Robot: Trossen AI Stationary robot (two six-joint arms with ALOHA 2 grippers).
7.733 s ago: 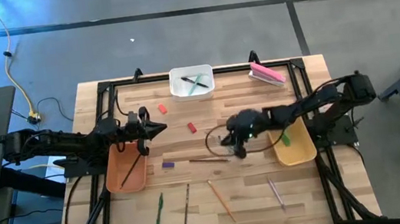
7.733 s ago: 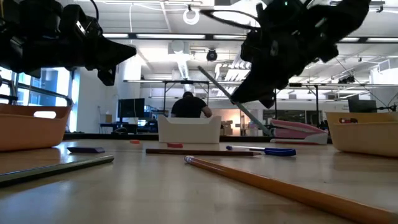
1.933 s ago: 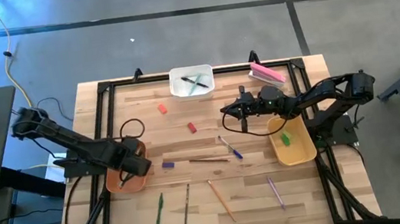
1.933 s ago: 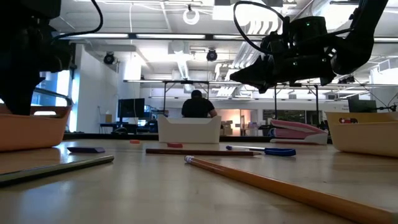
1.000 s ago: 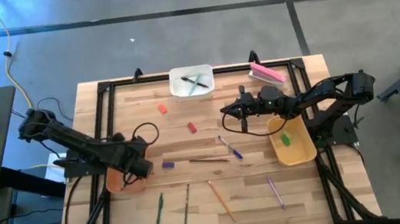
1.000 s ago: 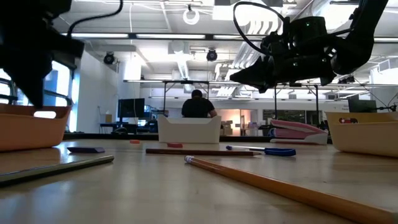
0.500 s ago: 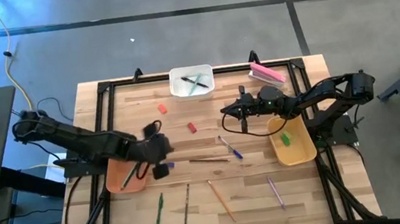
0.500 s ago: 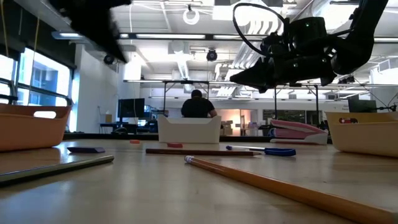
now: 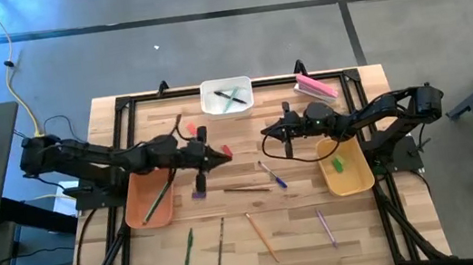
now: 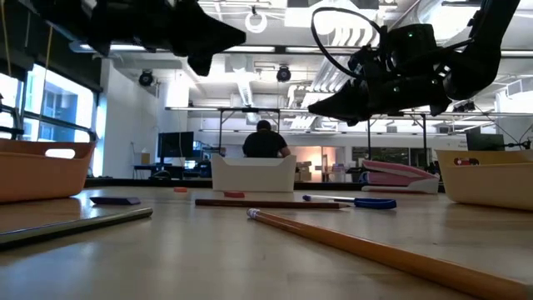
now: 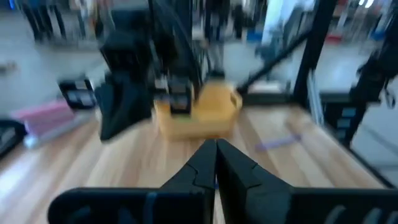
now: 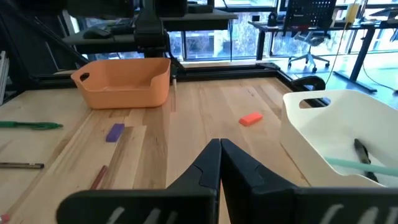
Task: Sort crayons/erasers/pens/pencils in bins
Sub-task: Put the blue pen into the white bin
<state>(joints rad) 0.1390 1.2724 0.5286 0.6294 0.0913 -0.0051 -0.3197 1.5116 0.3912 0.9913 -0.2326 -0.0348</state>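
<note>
We see the left hand (image 9: 224, 153) pinched closed and empty above the worktop (image 9: 259, 230) near a red eraser (image 9: 227, 150), right hand (image 9: 266, 131) closed, empty, beside the yellow bin (image 9: 350, 177).

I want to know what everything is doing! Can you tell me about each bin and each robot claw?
white bin: holds two pens
orange-brown bin: holds one long stick
mustard yellow bin: holds green erasers
left gripper: shut, empty, above the table's middle
right gripper: shut, empty, raised
</note>
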